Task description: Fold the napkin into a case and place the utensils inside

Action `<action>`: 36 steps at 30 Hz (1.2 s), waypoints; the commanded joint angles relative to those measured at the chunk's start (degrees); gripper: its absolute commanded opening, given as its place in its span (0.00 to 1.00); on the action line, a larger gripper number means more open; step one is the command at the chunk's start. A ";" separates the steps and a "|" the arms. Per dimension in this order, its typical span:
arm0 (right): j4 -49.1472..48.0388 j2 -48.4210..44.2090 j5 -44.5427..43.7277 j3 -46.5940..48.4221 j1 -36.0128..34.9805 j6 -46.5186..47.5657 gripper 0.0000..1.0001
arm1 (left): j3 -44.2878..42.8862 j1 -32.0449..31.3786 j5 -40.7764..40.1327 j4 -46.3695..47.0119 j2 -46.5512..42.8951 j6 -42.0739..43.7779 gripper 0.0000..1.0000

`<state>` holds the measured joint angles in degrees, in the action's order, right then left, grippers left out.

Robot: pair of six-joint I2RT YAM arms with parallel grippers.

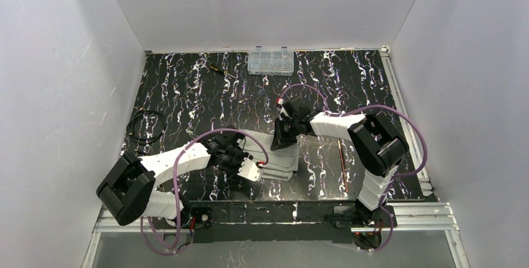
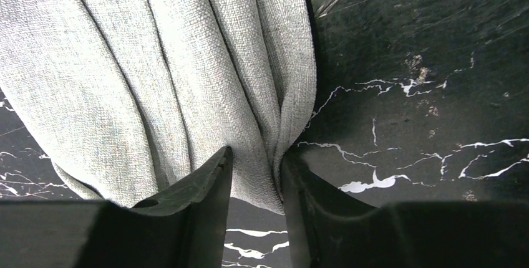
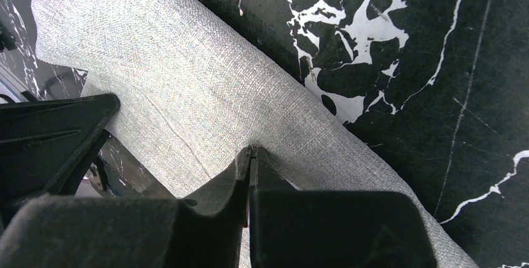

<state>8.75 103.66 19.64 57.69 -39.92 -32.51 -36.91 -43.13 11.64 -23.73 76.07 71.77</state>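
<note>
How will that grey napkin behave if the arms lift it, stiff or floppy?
Probably floppy: the napkin bunches into soft pleats where the left gripper pinches it. Likely light, sagging between grips. Its coarse weave looks grippy, so it should hardly slip from the right gripper.

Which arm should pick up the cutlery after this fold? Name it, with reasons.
Right. The cutlery lies right of the napkin, beside the right arm; the left gripper would have to cross it.

Left tool and right tool both low, inward, seemingly clamped tight.
</note>
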 commanded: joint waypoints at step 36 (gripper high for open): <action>0.66 2.00 10.33 -1.49 -0.05 7.52 0.11 | -28.21 12.81 21.66 -19.28 15.27 -22.13 0.12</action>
<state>7.49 104.44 28.62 56.47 -39.72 -26.85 -60.05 -32.21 27.05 -40.38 89.41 52.66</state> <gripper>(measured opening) 0.110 0.125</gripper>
